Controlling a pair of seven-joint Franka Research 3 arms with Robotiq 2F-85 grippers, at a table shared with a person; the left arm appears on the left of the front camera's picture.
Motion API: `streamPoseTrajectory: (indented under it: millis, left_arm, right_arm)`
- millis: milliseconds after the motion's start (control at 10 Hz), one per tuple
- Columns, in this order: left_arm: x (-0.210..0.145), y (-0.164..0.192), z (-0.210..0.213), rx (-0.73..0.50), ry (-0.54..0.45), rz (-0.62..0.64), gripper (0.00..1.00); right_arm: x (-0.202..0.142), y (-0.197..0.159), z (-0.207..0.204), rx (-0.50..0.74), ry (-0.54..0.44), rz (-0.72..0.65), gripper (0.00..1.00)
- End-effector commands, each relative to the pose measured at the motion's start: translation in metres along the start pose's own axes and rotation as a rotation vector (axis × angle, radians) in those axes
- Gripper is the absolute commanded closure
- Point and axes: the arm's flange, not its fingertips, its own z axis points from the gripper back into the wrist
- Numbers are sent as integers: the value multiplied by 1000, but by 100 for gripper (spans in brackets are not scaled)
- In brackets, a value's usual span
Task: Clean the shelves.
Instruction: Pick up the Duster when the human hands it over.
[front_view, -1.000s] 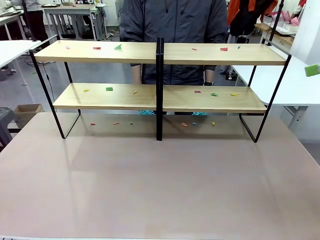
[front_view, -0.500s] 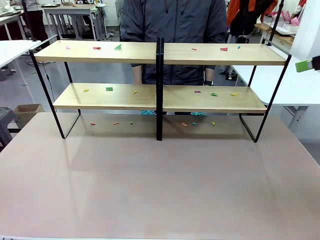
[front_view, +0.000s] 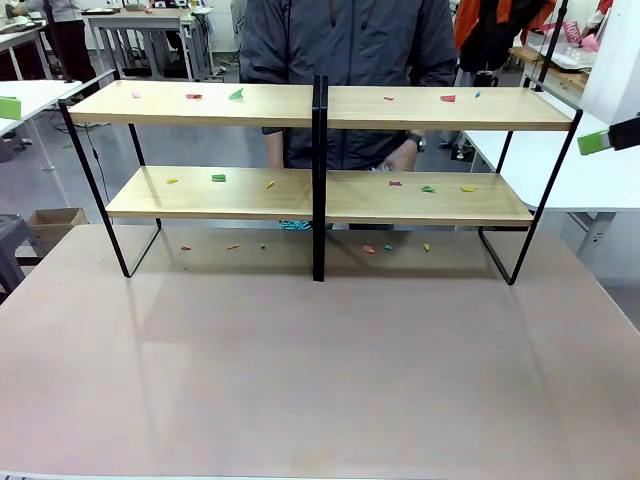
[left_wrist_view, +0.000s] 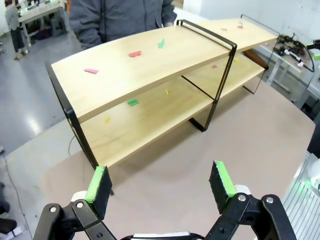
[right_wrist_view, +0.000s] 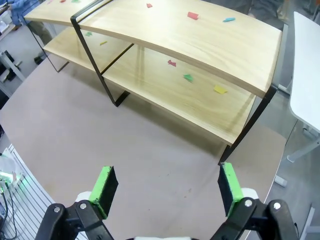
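Wooden two-tier shelves (front_view: 210, 193) littered with coloured paper scraps (front_view: 218, 178).
Off the shelves' left end, the left gripper (left_wrist_view: 160, 181) is held with fingers spread wide, nothing between them. The shelves are set along the far edge of the tabletop (front_view: 320, 380), with scraps on both boards. A person's hand (front_view: 400, 160) is seen behind the right half. The right gripper (right_wrist_view: 165, 185) is likewise released, off the right end.
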Motion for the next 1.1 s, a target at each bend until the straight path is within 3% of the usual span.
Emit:
streamPoseTrajectory:
  millis: [0, 100, 1000]
  left_arm:
    - [-35, -32, -8, 49, 8, -2, 0]
    - [0, 0, 0, 0, 0, 0, 0]
    - [0, 0, 0, 0, 0, 0, 0]
  right_arm:
    - [3, -9, -1, 3, -9, 27, 0]
    - [2, -12, 3, 5, -22, 26, 0]
    - [-2, -13, 29, -36, -104, 8, 0]
